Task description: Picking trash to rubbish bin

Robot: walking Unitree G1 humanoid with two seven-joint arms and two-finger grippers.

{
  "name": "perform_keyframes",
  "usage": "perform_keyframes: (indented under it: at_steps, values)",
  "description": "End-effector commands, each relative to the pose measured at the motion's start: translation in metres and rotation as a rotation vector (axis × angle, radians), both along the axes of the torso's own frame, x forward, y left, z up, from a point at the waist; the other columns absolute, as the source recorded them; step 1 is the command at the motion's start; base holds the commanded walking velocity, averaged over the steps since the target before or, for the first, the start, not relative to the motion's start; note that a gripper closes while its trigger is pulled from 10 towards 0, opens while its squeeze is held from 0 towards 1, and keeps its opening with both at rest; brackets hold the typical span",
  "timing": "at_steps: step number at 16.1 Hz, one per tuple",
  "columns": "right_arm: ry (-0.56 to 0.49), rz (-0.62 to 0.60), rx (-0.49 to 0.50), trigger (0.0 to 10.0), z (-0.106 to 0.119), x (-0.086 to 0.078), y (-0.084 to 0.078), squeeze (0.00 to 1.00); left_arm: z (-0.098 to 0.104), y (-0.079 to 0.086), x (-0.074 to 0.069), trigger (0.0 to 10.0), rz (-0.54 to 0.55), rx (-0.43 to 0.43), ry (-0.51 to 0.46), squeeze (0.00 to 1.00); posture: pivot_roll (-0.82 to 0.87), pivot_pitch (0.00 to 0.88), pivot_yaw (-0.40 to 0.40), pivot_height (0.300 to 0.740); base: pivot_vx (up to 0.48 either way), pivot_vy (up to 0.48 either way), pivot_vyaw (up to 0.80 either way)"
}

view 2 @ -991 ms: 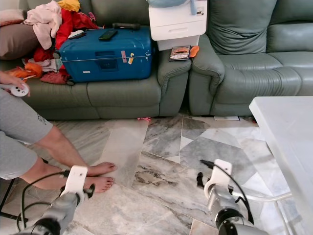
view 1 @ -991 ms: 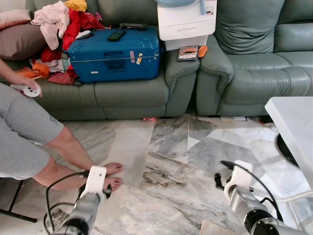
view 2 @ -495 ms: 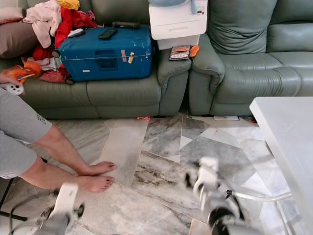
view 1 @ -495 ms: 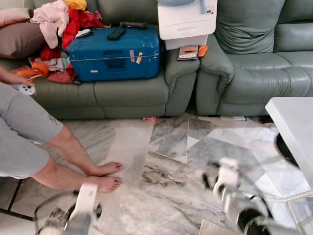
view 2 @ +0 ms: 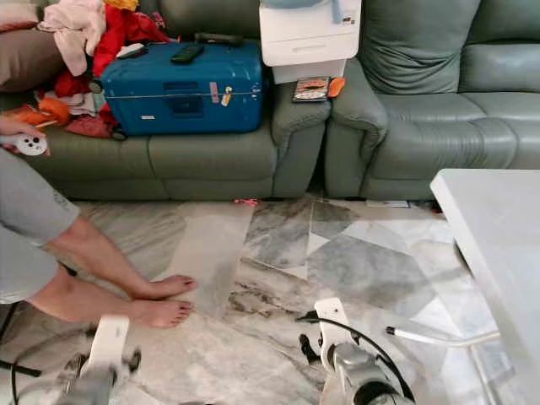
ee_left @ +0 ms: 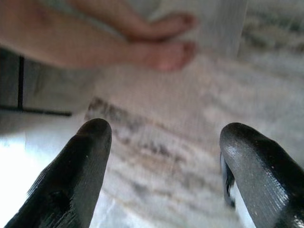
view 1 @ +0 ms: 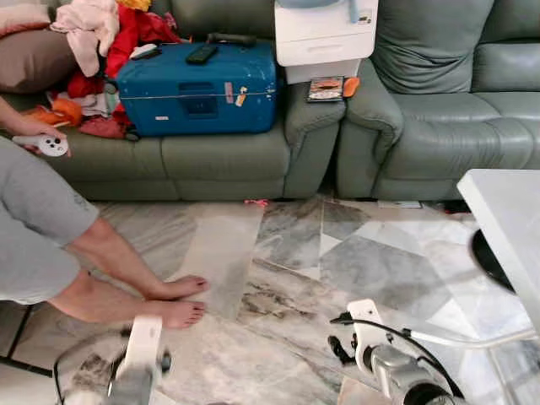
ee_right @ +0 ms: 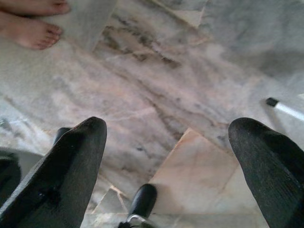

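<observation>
A small pink scrap [view 1: 256,202] lies on the marble floor at the foot of the green sofa [view 1: 228,160]. A flat white paper [view 1: 399,203] lies by the sofa base further right. Both arms hang low in front of me, the left wrist [view 1: 143,346] and the right wrist [view 1: 364,325] over the floor. In the left wrist view my left gripper [ee_left: 164,137] is open with blurred marble between its fingers. My right gripper [ee_right: 166,137] is open too, holding nothing, above grey and pink marble tiles.
A person sits at the left with bare feet [view 1: 177,302] on the floor and a white controller [view 1: 49,145] in one hand. A blue suitcase [view 1: 198,93], clothes and a white box [view 1: 325,34] load the sofa. A white table [view 1: 506,219] stands at the right.
Both arms have dropped lower in the eye views. The right wrist has swung to the left. The camera has shifted slightly.
</observation>
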State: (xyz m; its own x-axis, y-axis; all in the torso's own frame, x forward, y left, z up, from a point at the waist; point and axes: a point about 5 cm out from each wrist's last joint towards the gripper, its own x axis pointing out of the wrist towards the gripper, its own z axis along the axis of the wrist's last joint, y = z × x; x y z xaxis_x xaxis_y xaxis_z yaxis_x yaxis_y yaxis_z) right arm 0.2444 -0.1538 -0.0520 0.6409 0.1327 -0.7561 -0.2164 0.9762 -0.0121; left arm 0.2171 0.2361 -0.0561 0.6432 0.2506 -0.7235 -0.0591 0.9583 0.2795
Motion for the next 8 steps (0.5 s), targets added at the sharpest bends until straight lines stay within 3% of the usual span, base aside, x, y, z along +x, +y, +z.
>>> perform_keyframes:
  at_steps: [1, 3, 5, 7, 8]
  values:
    - [-0.047, 0.011, -0.001, 10.0, 0.012, 0.017, 0.004, 0.00, 0.005, -0.013, 0.015, 10.0, 0.008, -0.061, -0.028, 0.00, 0.09, 0.034, -0.037, 0.740, 0.000, 0.000, 0.00]
    - [-0.081, -0.046, 0.053, 10.0, 0.024, 0.032, 0.012, 0.00, 0.011, -0.032, 0.029, 10.0, 0.008, -0.129, -0.056, 0.00, 0.09, 0.031, -0.042, 0.740, 0.000, 0.000, 0.00]
    - [-0.108, -0.066, 0.131, 10.0, 0.034, 0.044, 0.029, 0.00, 0.012, -0.050, 0.035, 10.0, -0.072, -0.113, -0.046, 0.00, 0.08, 0.028, -0.040, 0.740, 0.000, 0.000, 0.00]
    - [-0.104, -0.016, 0.153, 10.0, 0.034, 0.042, 0.046, 0.00, 0.010, -0.051, 0.033, 10.0, -0.092, -0.106, -0.031, 0.00, 0.08, 0.029, -0.039, 0.740, 0.000, 0.000, 0.00]
    - [-0.080, 0.089, 0.130, 10.0, 0.029, 0.034, 0.058, 0.00, 0.007, -0.045, 0.027, 10.0, -0.036, -0.129, -0.017, 0.00, 0.09, 0.034, -0.041, 0.740, 0.000, 0.000, 0.00]
